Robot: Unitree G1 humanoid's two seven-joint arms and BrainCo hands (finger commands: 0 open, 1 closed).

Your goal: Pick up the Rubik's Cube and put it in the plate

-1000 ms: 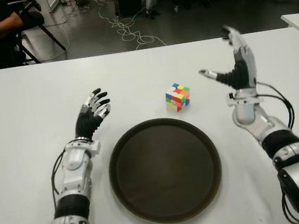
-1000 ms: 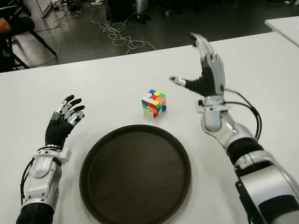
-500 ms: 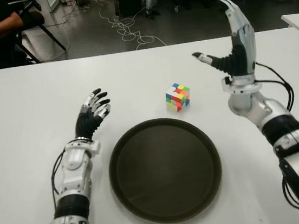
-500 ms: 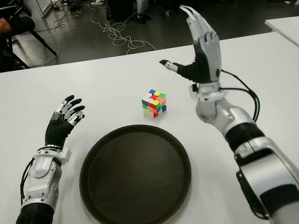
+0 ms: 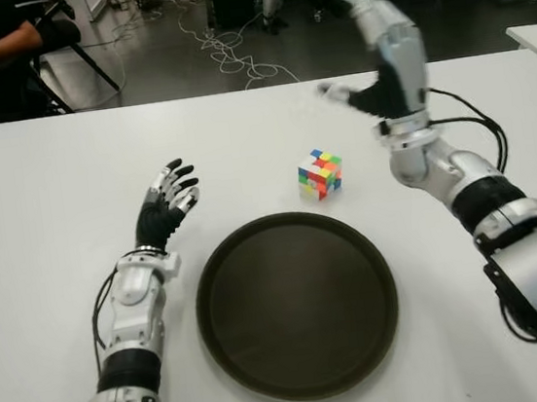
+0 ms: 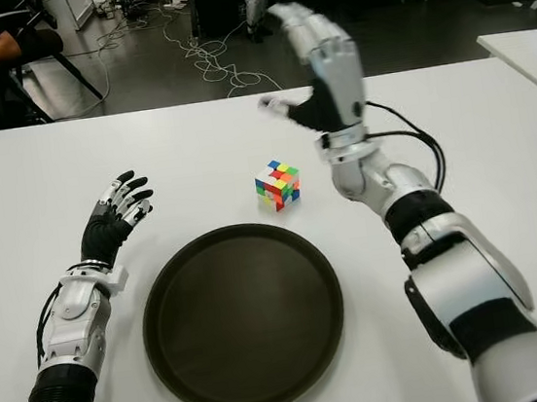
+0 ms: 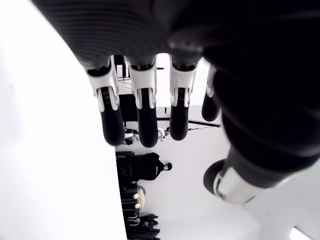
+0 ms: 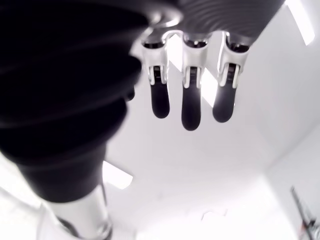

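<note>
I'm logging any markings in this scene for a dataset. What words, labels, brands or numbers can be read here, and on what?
None can be read in any view.
Rubik's Cube: coloured stickers only, no print.
Plate: plain dark surface.
Table: bare white.
Left hand, open beside the plate, and right hand, open and raised beyond the cube: no legible marking.

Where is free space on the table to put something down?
The plate is bare inside. The table is bare left of the left hand and along its far edge. Busiest is around the Rubik's Cube, near the raised right hand.
</note>
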